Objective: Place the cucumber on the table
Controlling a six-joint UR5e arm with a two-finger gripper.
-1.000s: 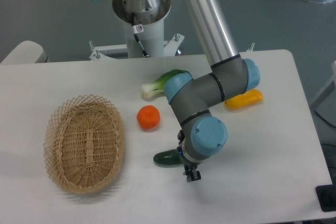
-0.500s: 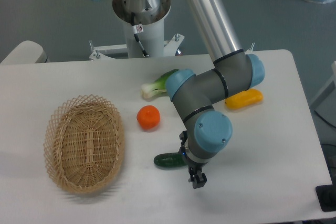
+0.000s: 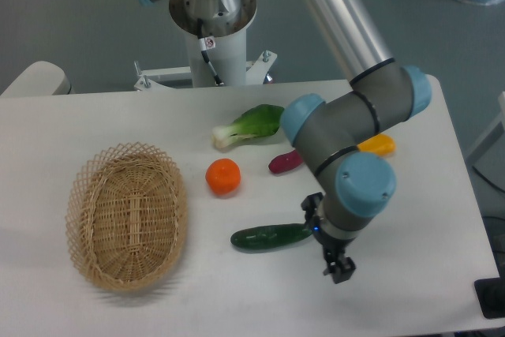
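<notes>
One cucumber (image 3: 270, 237) lies flat on table (image 3: 410, 219), below orange (image 3: 222, 176), right of wicker basket (image 3: 126, 215); right end just beside arm's wrist. Hand (image 3: 338, 268) hangs near table front edge, right of cucumber, holding nothing; how far fingers are parted cannot be told at this size. Bok choy (image 3: 249, 125) and purple-red vegetable (image 3: 285, 161) farther back. Yellow item (image 3: 378, 144) partly hidden behind arm.

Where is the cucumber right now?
The cucumber lies flat on the white table, below the orange, right of the basket, its right end beside the gripper.
</notes>
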